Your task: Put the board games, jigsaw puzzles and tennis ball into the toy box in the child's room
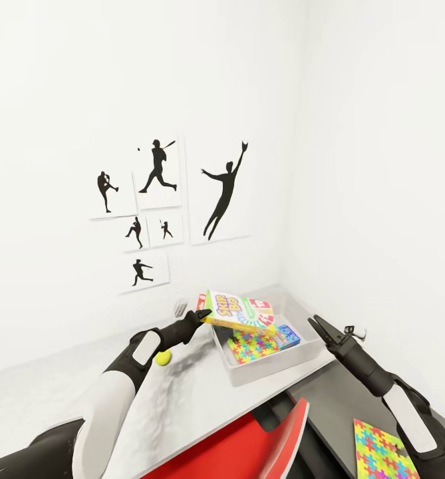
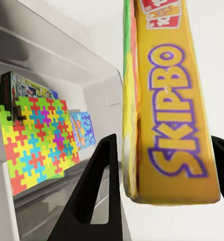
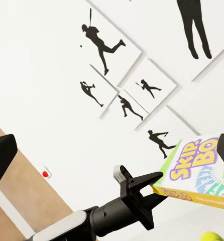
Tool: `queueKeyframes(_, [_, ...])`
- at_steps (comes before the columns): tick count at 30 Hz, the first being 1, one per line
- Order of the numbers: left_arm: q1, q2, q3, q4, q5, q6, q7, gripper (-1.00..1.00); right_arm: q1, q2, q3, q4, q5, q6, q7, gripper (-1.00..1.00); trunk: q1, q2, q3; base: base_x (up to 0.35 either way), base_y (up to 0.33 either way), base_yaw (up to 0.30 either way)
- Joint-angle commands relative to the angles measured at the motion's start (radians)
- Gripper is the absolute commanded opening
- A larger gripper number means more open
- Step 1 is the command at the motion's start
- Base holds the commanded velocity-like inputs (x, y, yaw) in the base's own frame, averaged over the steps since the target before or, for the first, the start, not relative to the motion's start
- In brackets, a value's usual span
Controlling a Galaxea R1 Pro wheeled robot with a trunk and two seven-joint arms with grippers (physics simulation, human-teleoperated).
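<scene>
My left gripper (image 1: 205, 313) is shut on one end of the yellow "SKIP BO" board game (image 1: 239, 314), holding it tilted over the near left rim of the grey toy box (image 1: 262, 374). In the left wrist view the game (image 2: 167, 115) sits between the fingers (image 2: 97, 191). Inside the toy box lie a jigsaw puzzle (image 1: 252, 346), a light blue board game (image 1: 287, 336) and a green-edged board game (image 2: 26, 88). The tennis ball (image 1: 162, 358) rests on the table (image 1: 182, 406) under my left wrist. My right gripper (image 1: 317, 326) hangs open and empty right of the toy box.
A second jigsaw puzzle (image 1: 382, 452) lies on the lower dark desk (image 1: 328, 406) at the bottom right. A red object (image 1: 249, 446) stands below the table's front edge. Black sports silhouette pictures (image 1: 159, 173) hang on the white wall behind the table.
</scene>
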Motion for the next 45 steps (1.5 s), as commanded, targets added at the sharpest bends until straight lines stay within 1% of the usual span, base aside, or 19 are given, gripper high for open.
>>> queueKeyframes(1, [0.0,-0.001,0.007,0.0,0.003,0.008,-0.002,-1.0,0.0,0.0,0.0,0.0,-0.007,0.009,0.001,1.0,0.0,-0.001,0.0,0.0,0.0,-0.007])
queueKeyframes(8, [0.0,-0.001,0.007,0.0,0.003,0.007,-0.004,-1.0,0.0,0.001,0.0,-0.002,-0.006,0.009,0.001,1.0,0.0,-0.001,0.0,0.0,0.0,-0.013])
queueKeyframes(18, [0.0,0.0,0.007,0.0,0.003,0.006,-0.006,-1.0,0.0,0.001,0.0,-0.005,-0.006,0.008,0.001,1.0,0.0,-0.001,0.008,0.0,0.0,-0.13])
queueKeyframes(31, [0.002,0.001,0.007,-0.004,0.003,0.008,-0.009,-1.0,0.0,0.003,0.0,-0.009,-0.006,0.008,0.001,1.0,0.0,-0.001,0.009,0.0,0.0,-0.01])
queueKeyframes(34, [0.001,0.003,0.008,-0.007,0.003,0.026,-0.009,-1.0,0.0,0.003,0.001,-0.01,-0.006,0.008,0.0,1.0,0.0,-0.001,0.009,0.0,0.0,0.0])
queueKeyframes(37, [-0.007,0.018,0.014,-0.01,0.004,0.085,-0.009,-1.0,0.0,0.005,0.003,-0.012,-0.005,0.007,-0.001,1.0,0.0,-0.001,0.009,0.0,0.0,0.0])
queueKeyframes(39, [-0.01,0.023,0.016,-0.011,0.003,0.119,-0.002,-1.0,0.0,0.006,0.004,-0.013,-0.005,0.007,-0.009,1.0,0.0,-0.001,0.009,0.0,0.0,0.0])
queueKeyframes(45, [-0.017,0.024,0.017,-0.01,0.001,0.139,0.012,-1.0,0.0,0.007,0.006,-0.014,-0.004,0.007,-0.03,1.0,0.0,-0.001,0.009,0.0,0.0,0.0])
